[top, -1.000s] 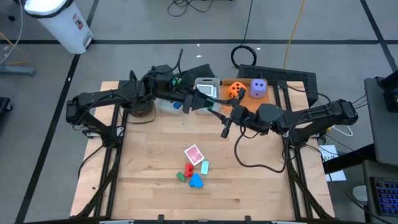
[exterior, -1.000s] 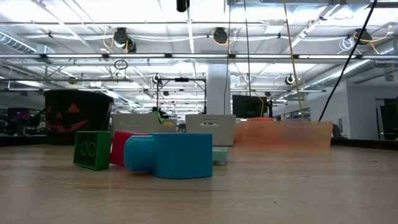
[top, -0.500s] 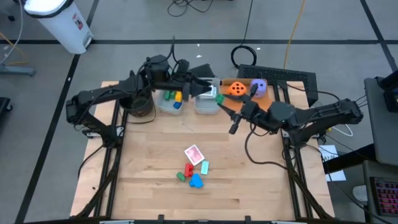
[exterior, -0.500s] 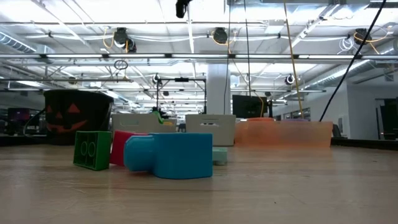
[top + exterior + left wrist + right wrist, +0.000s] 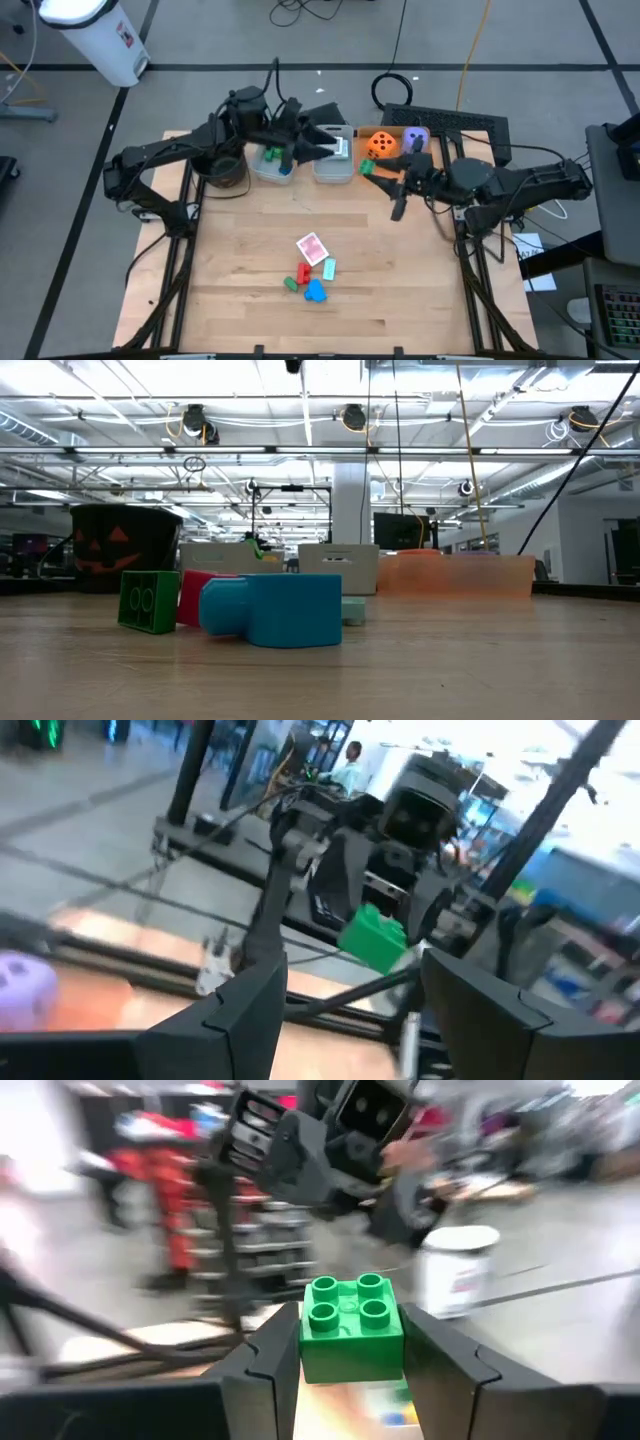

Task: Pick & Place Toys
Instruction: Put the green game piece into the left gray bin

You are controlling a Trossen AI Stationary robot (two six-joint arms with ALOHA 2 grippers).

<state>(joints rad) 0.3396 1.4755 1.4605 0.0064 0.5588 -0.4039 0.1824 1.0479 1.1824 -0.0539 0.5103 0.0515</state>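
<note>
The landmark here is the pair of clear bins [image 5: 300,162] at the back of the table.

The left gripper [image 5: 325,150] hangs over those bins, fingers spread and empty; the left wrist view shows nothing between its fingers [image 5: 240,1010]. It looks ready to receive, so it should stay open for whatever comes in from the right.

In front of the bins, near the table's front edge, lies the pile not yet sorted: a playing card [image 5: 311,247], a red block [image 5: 302,272], a green block [image 5: 290,284], a blue block [image 5: 316,291] and a pale block [image 5: 329,267]. The low view shows the same green, red and blue pieces close up.

Just right of the bins, on the orange tray [image 5: 395,160], sit an orange die [image 5: 379,143] and a purple die [image 5: 416,139].

The right gripper [image 5: 372,170] is raised off the table just right of the bins, in front of the tray, and grips a second green brick [image 5: 352,1329]. That brick sits squarely between the two fingers, studs up, held by its side faces. My guess is that the step is handing this brick to the left gripper. To do it well, keep the grip firm and level, bring the brick between the left gripper's open fingers, and let go only once they have closed on it.
</note>
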